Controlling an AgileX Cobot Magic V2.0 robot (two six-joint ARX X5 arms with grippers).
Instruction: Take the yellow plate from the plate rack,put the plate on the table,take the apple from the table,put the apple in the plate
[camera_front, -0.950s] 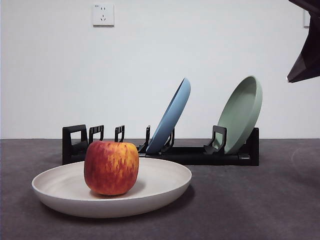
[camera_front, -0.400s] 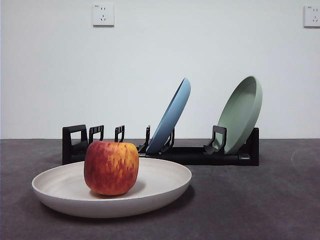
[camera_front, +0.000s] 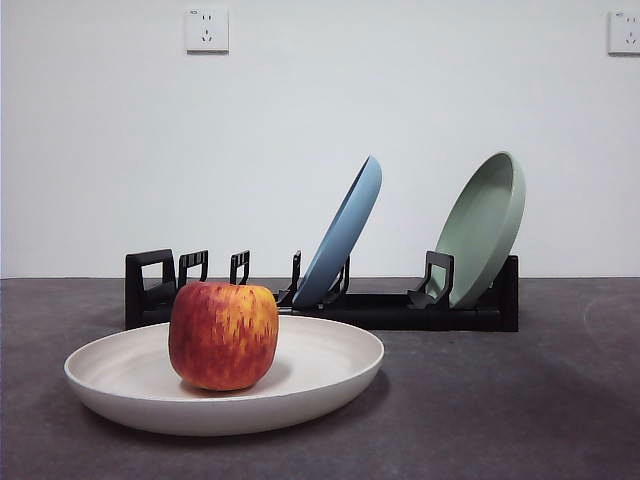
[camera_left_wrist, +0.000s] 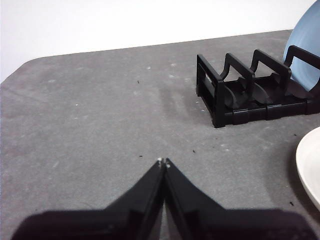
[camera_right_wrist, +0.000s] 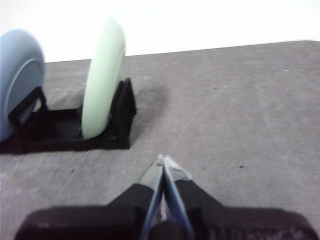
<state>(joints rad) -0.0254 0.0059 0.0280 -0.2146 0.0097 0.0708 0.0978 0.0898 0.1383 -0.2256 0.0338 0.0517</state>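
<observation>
A: State? 
B: Apple (camera_front: 223, 335) sits in the yellow plate (camera_front: 330, 370), plate flat on the desk (camera_front: 520, 400), forward of the plate rack (camera_front: 160, 290). Looks done.
A: Hands?
B: Left hand (camera_left_wrist: 163, 163) pinched closed, empty, above bare desk; rack ahead, plate rim off to its side. Right hand (camera_right_wrist: 163, 162) closed too, empty, clear of the green plate (camera_right_wrist: 102, 80).
A: Risks?
B: Apple sits near the centre. Bump the plate and it may roll out.
</observation>
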